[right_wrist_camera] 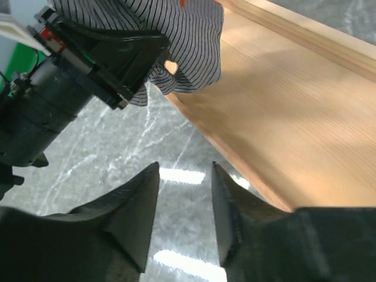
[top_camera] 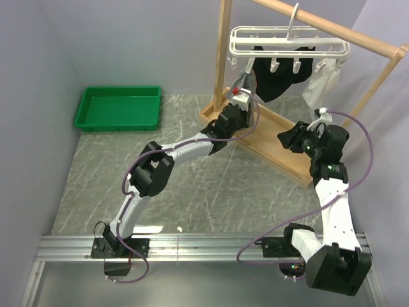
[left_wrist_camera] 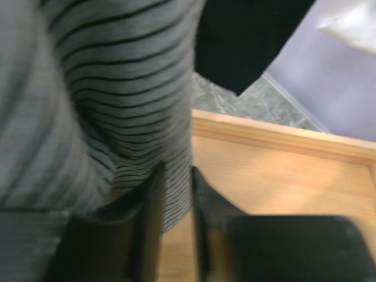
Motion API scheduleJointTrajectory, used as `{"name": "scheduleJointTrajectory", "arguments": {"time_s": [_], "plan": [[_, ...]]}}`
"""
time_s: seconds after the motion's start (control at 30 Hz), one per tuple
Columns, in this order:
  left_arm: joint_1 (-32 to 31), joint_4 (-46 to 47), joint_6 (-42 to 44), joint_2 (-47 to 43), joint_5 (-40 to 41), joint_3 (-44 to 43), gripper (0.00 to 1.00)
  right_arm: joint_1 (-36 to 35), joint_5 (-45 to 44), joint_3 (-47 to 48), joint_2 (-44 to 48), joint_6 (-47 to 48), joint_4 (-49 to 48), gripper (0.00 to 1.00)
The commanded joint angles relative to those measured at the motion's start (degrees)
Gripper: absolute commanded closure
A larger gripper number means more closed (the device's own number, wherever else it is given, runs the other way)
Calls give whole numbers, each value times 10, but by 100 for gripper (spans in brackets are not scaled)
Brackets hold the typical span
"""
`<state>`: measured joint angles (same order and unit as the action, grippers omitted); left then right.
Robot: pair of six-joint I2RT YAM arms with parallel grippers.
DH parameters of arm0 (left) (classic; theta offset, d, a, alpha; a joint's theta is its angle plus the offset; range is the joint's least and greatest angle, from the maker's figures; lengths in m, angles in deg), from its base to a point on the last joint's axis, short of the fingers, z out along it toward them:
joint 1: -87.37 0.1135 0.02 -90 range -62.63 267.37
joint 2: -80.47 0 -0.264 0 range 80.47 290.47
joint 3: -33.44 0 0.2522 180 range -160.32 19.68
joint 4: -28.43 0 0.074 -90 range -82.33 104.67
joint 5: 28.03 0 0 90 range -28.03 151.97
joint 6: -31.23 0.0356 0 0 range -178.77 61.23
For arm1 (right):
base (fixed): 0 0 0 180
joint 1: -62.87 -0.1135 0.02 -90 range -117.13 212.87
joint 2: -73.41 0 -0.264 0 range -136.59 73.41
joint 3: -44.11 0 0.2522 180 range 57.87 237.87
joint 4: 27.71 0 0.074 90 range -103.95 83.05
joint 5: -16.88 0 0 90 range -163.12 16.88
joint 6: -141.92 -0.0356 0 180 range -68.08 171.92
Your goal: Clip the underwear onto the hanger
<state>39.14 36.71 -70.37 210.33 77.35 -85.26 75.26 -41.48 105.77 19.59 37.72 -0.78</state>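
The pinstriped underwear [top_camera: 245, 84] hangs bunched at my left gripper [top_camera: 241, 102], from a clip at the left end of the white hanger [top_camera: 287, 42] on the wooden rack's top bar. In the left wrist view the striped cloth [left_wrist_camera: 106, 100] fills the upper left and runs down between the nearly closed fingers of that gripper [left_wrist_camera: 175, 179]. My right gripper [top_camera: 289, 139] is open and empty, high over the rack's base, right of the left gripper. The right wrist view shows its jaws [right_wrist_camera: 183, 171] apart over the marble, with the underwear [right_wrist_camera: 188, 35] and left gripper [right_wrist_camera: 100, 56] ahead.
A black garment [top_camera: 281, 80] and a small white cloth [top_camera: 323, 84] hang clipped on the hanger. The wooden rack's base board [top_camera: 268, 144] lies under both grippers, its posts at either end. A green tray [top_camera: 118, 107] sits at the back left.
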Motion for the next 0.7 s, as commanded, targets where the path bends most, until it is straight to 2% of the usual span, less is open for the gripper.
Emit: {"name": "scheduleJointTrajectory", "arguments": {"time_s": [0.0, 0.03, 0.1, 0.2, 0.23, 0.27, 0.3, 0.37, 0.4, 0.43, 0.57, 0.67], "plan": [[15, 15, -12, -15, -22, -3, 76, 1, 26, -19, -35, -26, -119, 51], [16, 19, -9, -27, -47, 5, 79, 1, 40, -26, -45, -29, -131, 47], [27, 27, -13, -39, -77, 29, 85, 1, 52, -30, -81, -25, -174, 46], [37, 32, -17, -62, -113, 54, 94, 1, 64, -5, -141, -17, -181, 44], [40, 31, -19, -71, -120, 61, 93, 3, 67, 1, -153, -18, -182, 44], [41, 25, -20, -73, -119, 62, 89, 2, 69, 3, -170, -26, -186, 44], [41, 17, -24, -75, -112, 60, 63, 2, 69, 5, -176, -29, -197, 44], [41, -9, -48, -81, -105, 55, 41, 1, 74, 9, -188, -43, -208, 43], [40, -9, -54, -85, -107, 59, 22, 1, 74, 14, -191, -45, -213, 43], [38, 1, -60, -94, -112, 65, 18, 1, 73, 17, -195, -47, -214, 43], [19, 10, -50, -97, -105, 84, 13, 2, 65, 33, -210, -42, -210, 43], [16, -27, -48, -66, -55, 39, 16, 2, 68, 36, -213, -45, -219, 43]]}}
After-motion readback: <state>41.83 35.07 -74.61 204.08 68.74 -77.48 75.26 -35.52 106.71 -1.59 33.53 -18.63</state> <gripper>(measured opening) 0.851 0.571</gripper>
